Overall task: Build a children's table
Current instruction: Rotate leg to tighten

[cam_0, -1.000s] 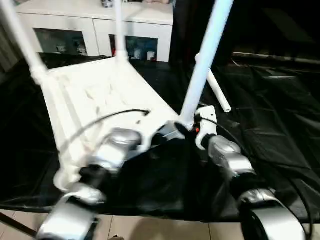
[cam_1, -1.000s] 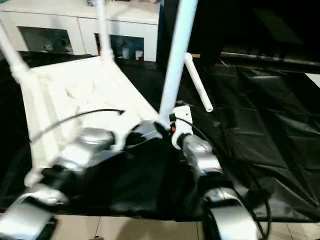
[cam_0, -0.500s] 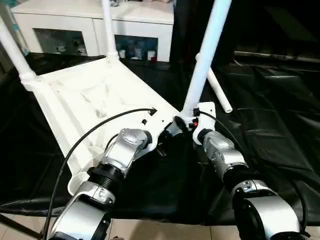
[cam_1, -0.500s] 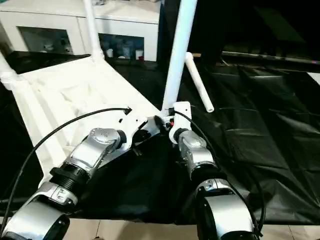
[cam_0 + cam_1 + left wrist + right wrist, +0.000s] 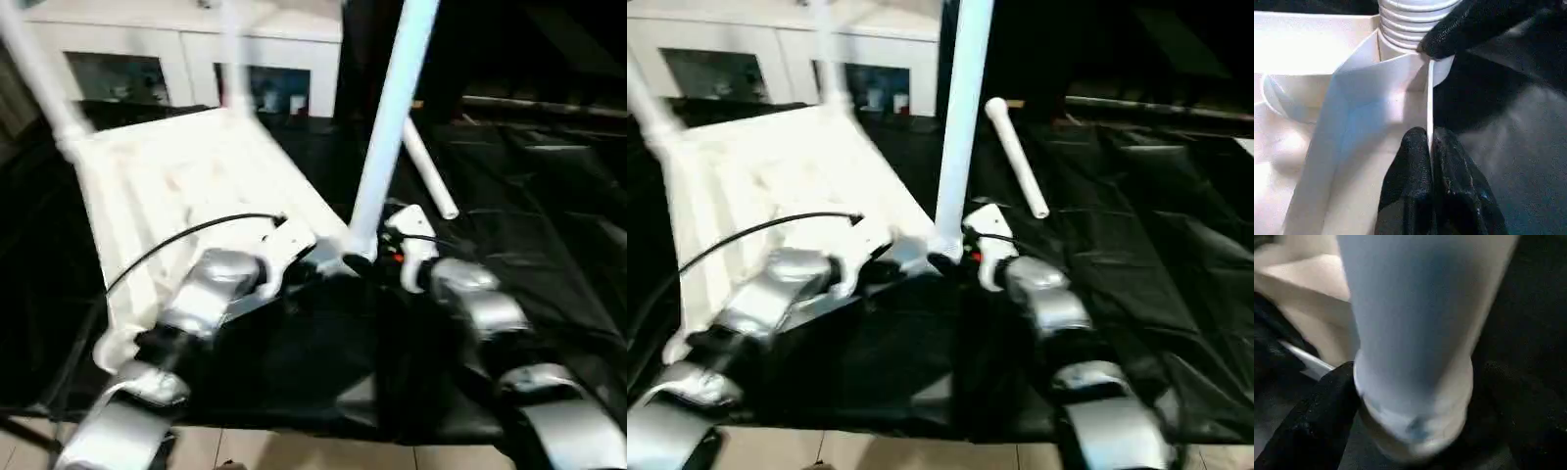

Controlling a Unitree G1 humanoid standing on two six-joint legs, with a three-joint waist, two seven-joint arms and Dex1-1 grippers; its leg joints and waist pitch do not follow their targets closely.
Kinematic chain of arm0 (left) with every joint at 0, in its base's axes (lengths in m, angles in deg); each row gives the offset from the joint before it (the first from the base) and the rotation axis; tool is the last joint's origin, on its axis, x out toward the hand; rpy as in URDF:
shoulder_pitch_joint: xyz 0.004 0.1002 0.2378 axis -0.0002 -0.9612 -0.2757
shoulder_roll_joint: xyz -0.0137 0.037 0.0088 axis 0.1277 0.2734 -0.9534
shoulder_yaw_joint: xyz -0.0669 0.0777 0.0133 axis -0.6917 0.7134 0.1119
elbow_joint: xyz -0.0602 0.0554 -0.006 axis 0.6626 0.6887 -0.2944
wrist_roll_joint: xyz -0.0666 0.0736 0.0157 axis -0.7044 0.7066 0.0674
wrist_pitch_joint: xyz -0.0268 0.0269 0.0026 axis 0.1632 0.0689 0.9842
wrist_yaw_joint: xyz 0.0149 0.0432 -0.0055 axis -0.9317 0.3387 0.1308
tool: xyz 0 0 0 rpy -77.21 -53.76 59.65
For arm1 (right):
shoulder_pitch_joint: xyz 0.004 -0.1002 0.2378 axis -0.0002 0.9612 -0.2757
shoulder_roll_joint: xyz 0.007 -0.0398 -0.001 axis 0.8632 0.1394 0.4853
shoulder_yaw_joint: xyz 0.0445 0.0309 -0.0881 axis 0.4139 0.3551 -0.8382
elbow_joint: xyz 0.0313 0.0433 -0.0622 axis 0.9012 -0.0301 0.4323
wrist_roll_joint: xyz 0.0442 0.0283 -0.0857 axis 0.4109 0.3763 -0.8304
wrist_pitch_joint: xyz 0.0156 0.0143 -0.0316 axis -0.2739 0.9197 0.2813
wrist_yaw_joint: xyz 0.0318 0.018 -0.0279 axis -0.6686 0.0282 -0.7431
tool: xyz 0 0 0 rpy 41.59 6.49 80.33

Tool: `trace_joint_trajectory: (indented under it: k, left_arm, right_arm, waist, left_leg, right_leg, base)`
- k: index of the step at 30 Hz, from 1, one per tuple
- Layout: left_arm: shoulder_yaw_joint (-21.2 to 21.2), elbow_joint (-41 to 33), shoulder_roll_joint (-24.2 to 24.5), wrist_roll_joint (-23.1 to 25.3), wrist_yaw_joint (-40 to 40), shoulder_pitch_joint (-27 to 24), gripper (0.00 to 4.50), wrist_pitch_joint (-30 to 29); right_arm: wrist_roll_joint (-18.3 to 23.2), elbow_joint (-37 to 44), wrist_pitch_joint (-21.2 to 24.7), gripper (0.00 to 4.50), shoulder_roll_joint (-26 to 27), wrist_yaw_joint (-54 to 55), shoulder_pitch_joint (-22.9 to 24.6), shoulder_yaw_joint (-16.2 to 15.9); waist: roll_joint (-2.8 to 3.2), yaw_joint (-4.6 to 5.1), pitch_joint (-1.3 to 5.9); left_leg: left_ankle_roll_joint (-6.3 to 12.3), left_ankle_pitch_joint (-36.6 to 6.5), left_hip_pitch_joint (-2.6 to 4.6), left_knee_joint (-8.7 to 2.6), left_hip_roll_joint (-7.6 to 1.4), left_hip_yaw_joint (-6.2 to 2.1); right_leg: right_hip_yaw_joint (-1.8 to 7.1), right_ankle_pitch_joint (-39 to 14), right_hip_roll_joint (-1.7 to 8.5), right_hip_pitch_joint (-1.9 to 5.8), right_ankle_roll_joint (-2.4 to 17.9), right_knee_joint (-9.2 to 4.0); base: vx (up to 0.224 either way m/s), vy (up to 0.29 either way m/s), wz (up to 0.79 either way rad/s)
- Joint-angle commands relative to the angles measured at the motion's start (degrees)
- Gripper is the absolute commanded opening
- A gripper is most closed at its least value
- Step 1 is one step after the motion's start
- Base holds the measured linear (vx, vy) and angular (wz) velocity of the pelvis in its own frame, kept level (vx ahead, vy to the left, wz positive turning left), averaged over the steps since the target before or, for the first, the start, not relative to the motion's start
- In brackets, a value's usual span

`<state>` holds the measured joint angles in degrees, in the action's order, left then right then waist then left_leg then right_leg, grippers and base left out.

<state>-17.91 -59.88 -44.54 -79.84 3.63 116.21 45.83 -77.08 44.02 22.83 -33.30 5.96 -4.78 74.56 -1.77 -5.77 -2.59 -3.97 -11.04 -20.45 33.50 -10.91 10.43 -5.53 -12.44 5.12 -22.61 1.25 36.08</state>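
Note:
The children's table lies upside down, its white ribbed top (image 5: 176,176) on a black sheet. Three legs stand up from it: the near one (image 5: 387,117) and two far ones (image 5: 39,73) (image 5: 233,59). A fourth leg (image 5: 1017,171) lies loose on the sheet behind. My left gripper (image 5: 1429,142) is shut on the top's thin rim beside the near corner socket. My right gripper (image 5: 1420,382) stands open around the base of the near leg. One finger (image 5: 1322,416) touches the leg's collar; the other stands apart from it.
A white cabinet with glass doors (image 5: 186,59) stands behind the table top. The black sheet (image 5: 529,196) spreads wrinkled to the right. A black cable (image 5: 186,240) arcs over my left forearm. Light floor tiles (image 5: 294,455) show at the sheet's near edge.
My right gripper's fingers have spread wider around the near leg's base. The left gripper stays clamped on the rim. The head camera has shifted.

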Motion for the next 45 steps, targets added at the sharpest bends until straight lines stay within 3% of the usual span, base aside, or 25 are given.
trace_joint_trajectory:
  k: [1, 4, 6, 8, 14, 21, 26, 28, 30, 33, 37, 39, 41, 45]
  left_arm:
    - [1.76, -1.85, -1.07, -2.93, -4.57, -0.59, 0.0, 2.1]
    - [2.08, -3.33, -0.27, -4.07, -7.54, -1.2, 0.0, 1.49]
    - [2.31, -3.81, 0.08, -4.07, -8.12, -1.41, 0.0, 1.3]
    - [2.35, -4.34, 0.34, -4.02, -8.24, -1.7, 0.0, 1.23]
    - [2.28, -4.57, 0.61, -3.83, -8.76, -2.1, 0.0, 1.19]
    - [1.95, -4.92, 0.76, -3.7, -8.76, -2.45, 0.0, 0.87]
    - [0.87, -3.91, 0.05, -3.64, -6.77, -2.3, 0.0, 0.47]
    - [-1.04, -1.45, -2.05, -3.21, -1.64, -1.37, 0.0, 0.23]
    - [-2.16, 0.48, -3.48, -2.85, 1.76, -0.54, 0.0, 0.11]
    - [-3.23, 4.6, -6.48, -0.47, 10.54, 1.53, 0.0, -1.2]
    - [-5.55, 8.42, -11.93, 1.1, 22.56, 4.07, 0.0, -6.94]
    - [-6.24, 9.38, -14.79, 1.22, 26.93, 4.95, 0.0, -7.41]
    - [-5.91, 9.49, -16.66, 1.2, 28.14, 5.53, 0.0, -7.67]
    - [-5.2, 9.77, -18.27, 1.41, 28.14, 6.14, 0.0, -7.25]
  right_arm:
    - [1.21, 2.78, 0.75, 4.14, -0.8, -2.58, 0.14, -0.65]
    - [2.0, 4.21, 1.01, 4.14, -1.16, -6.51, 0.54, -1.47]
    - [1.6, 4.3, 0.75, 3.81, -1.42, -7.95, 0.72, -2.16]
    - [1.08, 4.05, 0.59, 3.78, -1.45, -8.72, 0.82, -2.39]
    - [0.78, 4.04, 0.95, 3.14, -1.6, -10.04, 1.06, -3.35]
    - [0.68, 3.52, 1.18, 2.76, -1.18, -10.28, 1.49, -3.35]
    - [2.1, 0.71, 2.14, 2.73, 0.71, -5.6, 1.63, -0.58]
    - [3.35, -1.94, 3.05, 2.73, 2.96, 0.53, 1.28, 2.35]
    - [3.85, -3.77, 3.69, 2.72, 4.61, 5.38, 0.96, 4.06]
    - [3.96, -7.0, 3.76, 2.72, 7.73, 14.78, 0.05, 6.32]
    - [3.57, -12.08, 3.61, 2.72, 11.73, 28.7, -2.61, 8.92]
    - [3.28, -14.93, 4.04, 2.72, 13.47, 34.38, -4.47, 9.89]
    - [2.38, -16.02, 2.82, 2.72, 14.77, 34.5, -5.53, 9.18]
    - [2.12, -17.66, 1.57, 2.72, 16.67, 34.94, -7.12, 9.22]
  waist:
    - [-0.42, 0.19, 3.36]
    - [-0.64, -0.14, 3.44]
    - [-0.62, -0.19, 3.4]
    - [-0.7, -0.23, 3.35]
    - [-0.8, -0.23, 3.39]
    - [-0.94, -0.3, 3.42]
    - [-0.87, -0.16, 3.4]
    - [-0.76, 0.03, 3.3]
    - [-0.75, 0.36, 3.01]
    - [-0.55, 0.71, 2.86]
    - [-0.5, 0.99, 2.65]
    - [-0.51, 0.89, 3.02]
    - [-0.78, 0.87, 3.13]
    - [-0.96, 0.58, 3.16]
  left_leg:
    - [6.08, -3.78, 0.12, -3.43, -2.83, -0.68]
    - [6.72, -3.32, -0.13, -3.21, -2.85, -0.64]
    - [6.76, -3.14, -0.08, -3.17, -2.81, -0.6]
    - [6.55, -3.47, -0.15, -3.19, -2.8, -0.58]
    - [6.31, -2.92, -0.14, -3.13, -2.75, -0.58]
    - [6.54, -2.35, -0.19, -3.05, -2.67, -0.57]
    - [6.24, -2.48, -0.24, -3.09, -2.64, -0.59]
    - [5.47, -4.03, -0.14, -3.26, -2.77, -0.61]
    - [3.25, -6.91, -0.07, -3.59, -2.63, -0.68]
    - [1.67, -9.15, 0.3, -3.86, -2.67, -0.8]
    - [-0.09, -12.46, 0.8, -4.17, -2.65, -0.94]
    - [0.12, -10.68, 0.67, -4.09, -2.66, -0.95]
    - [1.46, -9.04, 0.27, -3.91, -2.46, -0.77]
    - [3.39, -6.83, 0.16, -3.75, -2.35, -0.61]
  right_leg:
    - [3.7, -1.32, 4.05, 3.0, 13.74, -3.85]
    - [3.61, 0.58, 4.21, 3.13, 14.7, -3.5]
    - [3.57, 0.32, 4.08, 3.01, 14.51, -3.57]
    - [3.59, -0.45, 4.18, 3.01, 14.45, -3.63]
    - [3.61, -0.44, 4.12, 3.05, 14.17, -3.54]
    - [3.57, -0.4, 4.11, 3.1, 13.97, -3.49]
    - [3.59, -0.87, 4.13, 3.08, 14.02, -3.54]
    - [3.61, -3.06, 4.24, 2.98, 13.92, -3.8]
    - [3.56, -9.02, 4.31, 3.0, 12.45, -4.63]
    - [3.64, -13.46, 4.39, 2.76, 10.92, -5.23]
    - [3.62, -18.89, 4.48, 2.51, 9.57, -5.86]
    - [3.64, -14.67, 4.35, 2.67, 9.84, -5.51]
    - [3.61, -10.91, 4.26, 2.91, 10.1, -5.2]
    - [3.54, -9.07, 4.24, 3.01, 10.27, -5.13]
  base:
    - [0.0, 0.0, 0.0]
    - [0.0, 0.0, 0.0]
    - [0.0, 0.0, 0.0]
    - [0.0, 0.0, 0.0]
    - [0.0, 0.0, 0.0]
    - [0.0, 0.0, 0.0]
    - [0.0, 0.0, 0.0]
    - [0.0, 0.0, 0.0]
    - [0.0, 0.0, 0.0]
    - [0.0, 0.0, 0.0]
    - [0.0, 0.0, 0.0]
    - [0.0, 0.0, 0.0]
    - [0.0, 0.0, 0.0]
    - [0.0, 0.0, 0.0]
